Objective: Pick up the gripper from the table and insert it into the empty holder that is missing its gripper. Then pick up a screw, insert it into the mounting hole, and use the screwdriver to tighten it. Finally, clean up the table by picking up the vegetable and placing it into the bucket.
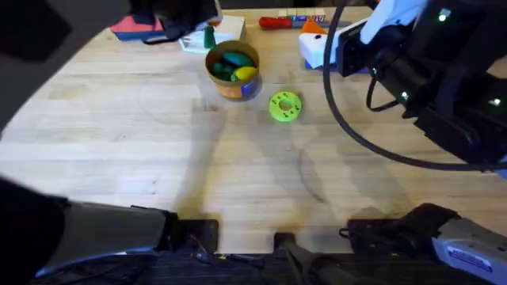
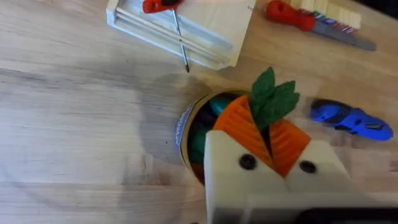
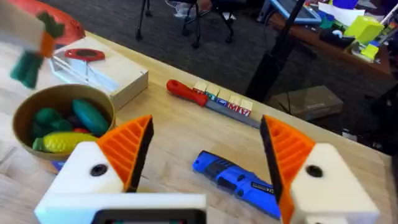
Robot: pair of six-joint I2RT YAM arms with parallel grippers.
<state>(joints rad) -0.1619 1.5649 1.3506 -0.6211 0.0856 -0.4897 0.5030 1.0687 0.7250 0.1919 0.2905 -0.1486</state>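
Left gripper [image 2: 270, 134]: orange ribbed pads pinched together on the vegetable [image 2: 272, 99], whose dark green leafy end sticks up past the fingertips. It hangs directly above the bucket [image 2: 186, 134]. In the right wrist view the same gripper shows blurred at the upper left of the frame, the green piece [image 3: 28, 65] dangling just over the bucket's rim.

Bucket [image 1: 232, 70]: upper centre of the overhead frame, yellow rim, already containing green and yellow toy pieces.

Right gripper [image 3: 208, 155]: fingers spread wide, nothing between them; it hovers over the screwdriver [image 3: 239, 180], which lies flat on the wood.

Other items:
- lime green ring disc [image 1: 285, 106], just right of the bucket, apart from it;
- white rectangular box [image 2: 180, 31] behind the bucket, a slim red-handled screwdriver [image 2: 171, 18] lying across it with the tip past the box edge;
- red-handled tool [image 3: 211, 99] with a plain grey blade, along the far table edge;
- blue screwdriver again in the left wrist view [image 2: 351, 120], well clear of the bucket.

Obstruction: in the overhead view the right arm [image 1: 444, 79], dark and large, covers the upper right of the table [image 1: 158, 158].
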